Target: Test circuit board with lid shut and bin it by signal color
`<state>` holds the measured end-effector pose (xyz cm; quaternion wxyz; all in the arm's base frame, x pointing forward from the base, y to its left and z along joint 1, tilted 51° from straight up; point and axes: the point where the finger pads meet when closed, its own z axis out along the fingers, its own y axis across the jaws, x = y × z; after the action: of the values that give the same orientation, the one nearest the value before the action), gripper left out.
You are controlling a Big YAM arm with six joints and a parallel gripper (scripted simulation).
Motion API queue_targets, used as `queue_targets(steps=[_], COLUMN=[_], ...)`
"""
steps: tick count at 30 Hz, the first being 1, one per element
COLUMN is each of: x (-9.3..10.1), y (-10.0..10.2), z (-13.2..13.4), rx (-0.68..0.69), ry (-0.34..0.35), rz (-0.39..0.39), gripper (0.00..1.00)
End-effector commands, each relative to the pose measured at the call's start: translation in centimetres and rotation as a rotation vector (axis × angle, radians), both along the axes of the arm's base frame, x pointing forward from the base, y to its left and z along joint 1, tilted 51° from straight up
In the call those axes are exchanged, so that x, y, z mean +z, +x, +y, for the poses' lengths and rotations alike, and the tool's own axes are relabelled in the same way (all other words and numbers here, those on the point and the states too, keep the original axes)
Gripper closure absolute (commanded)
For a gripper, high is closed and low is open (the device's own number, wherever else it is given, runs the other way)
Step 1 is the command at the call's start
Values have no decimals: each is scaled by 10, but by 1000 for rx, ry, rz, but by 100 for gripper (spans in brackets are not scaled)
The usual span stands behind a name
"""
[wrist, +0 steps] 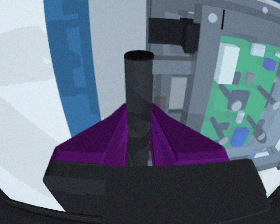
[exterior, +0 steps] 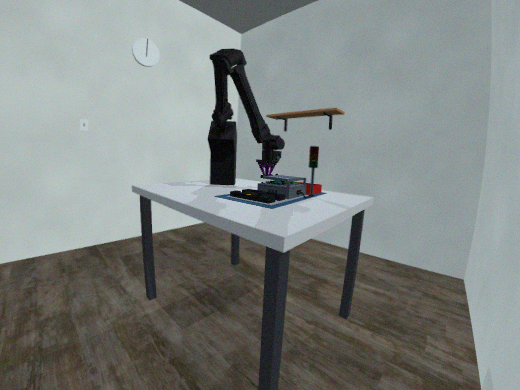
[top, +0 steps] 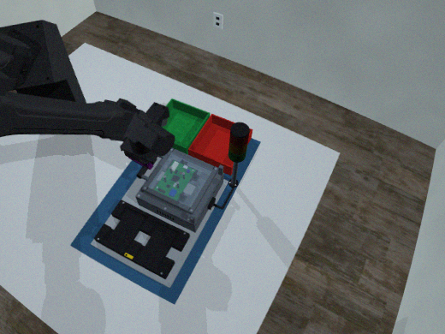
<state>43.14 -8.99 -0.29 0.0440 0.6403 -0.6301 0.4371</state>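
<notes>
At the left edge of the top view, the black arm (top: 64, 116) reaches across the white surface (top: 299, 183) toward the middle of the frame, and its pincer (top: 143, 163) points down at the upper-left side of the tester (top: 171, 206). The wrist view shows the purple fingers clenched on a dark round bar, the lid's handle (wrist: 139, 91), which runs up the centre of that frame. Lower left of centre in the top view, the black tray (top: 158, 235) lies on the blue mat (top: 98, 222) with both pockets bare. At centre, the circuit board (top: 175, 179) lies face up inside the tester, seen through the clear lid (top: 205, 170), which is down over it. Just above the tester stands the green bin (top: 188, 108), with the red bin (top: 214, 142) touching its right side. Right of those, the signal tower (top: 239, 142) rises at the tester's upper-right corner; which lamp is lit I cannot tell.
</notes>
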Motion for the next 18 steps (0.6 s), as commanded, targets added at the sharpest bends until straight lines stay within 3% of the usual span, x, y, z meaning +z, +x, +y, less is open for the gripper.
queue_targets(steps=[1, 18], x=[-12, -14], y=[10, 11], z=[-14, -16], rx=[-13, -13], ry=[8, 8], rz=[17, 17], gripper=[100, 100])
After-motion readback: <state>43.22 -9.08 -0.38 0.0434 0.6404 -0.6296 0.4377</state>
